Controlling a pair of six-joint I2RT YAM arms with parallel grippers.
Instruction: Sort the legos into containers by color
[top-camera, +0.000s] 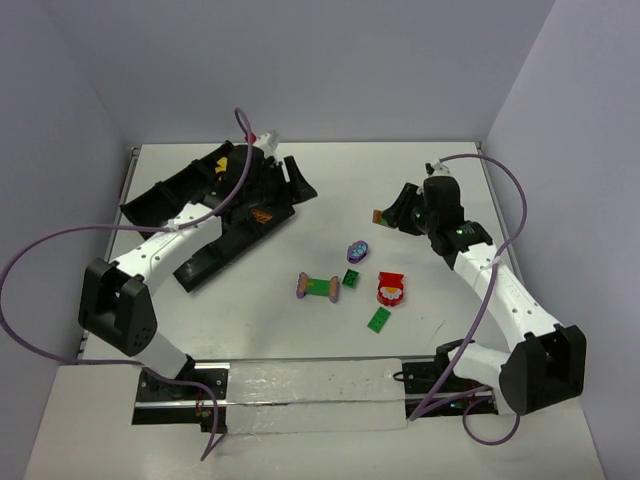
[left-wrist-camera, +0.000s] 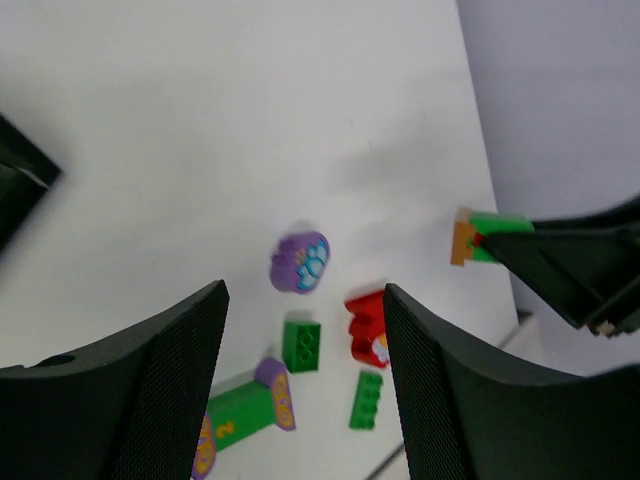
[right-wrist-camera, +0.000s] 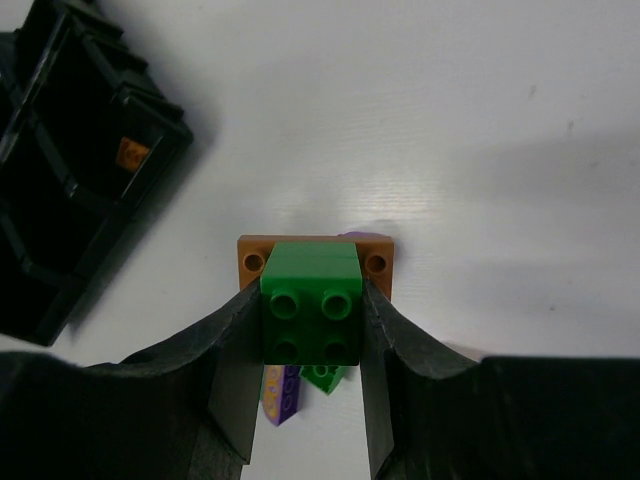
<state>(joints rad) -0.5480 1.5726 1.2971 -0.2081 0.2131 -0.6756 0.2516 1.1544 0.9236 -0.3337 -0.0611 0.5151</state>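
The right gripper (right-wrist-camera: 312, 292) is clamped on a green brick (right-wrist-camera: 311, 318) stacked on an orange plate (right-wrist-camera: 254, 261), held aloft to the right of the black tray (top-camera: 160, 200). By the tray, the left gripper (left-wrist-camera: 302, 295) gapes empty. Loose legos (top-camera: 352, 278) lie on the table between the two.

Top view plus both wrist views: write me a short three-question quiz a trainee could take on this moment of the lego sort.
1. True or false: the left gripper holds a lego.
2. What is the right gripper shut on? A) a blue brick B) a green brick on an orange plate C) a yellow wheel
3. How many loose legos lie on the table between the arms?

Key
1. False: its jaws stand open with nothing between them.
2. B
3. Five
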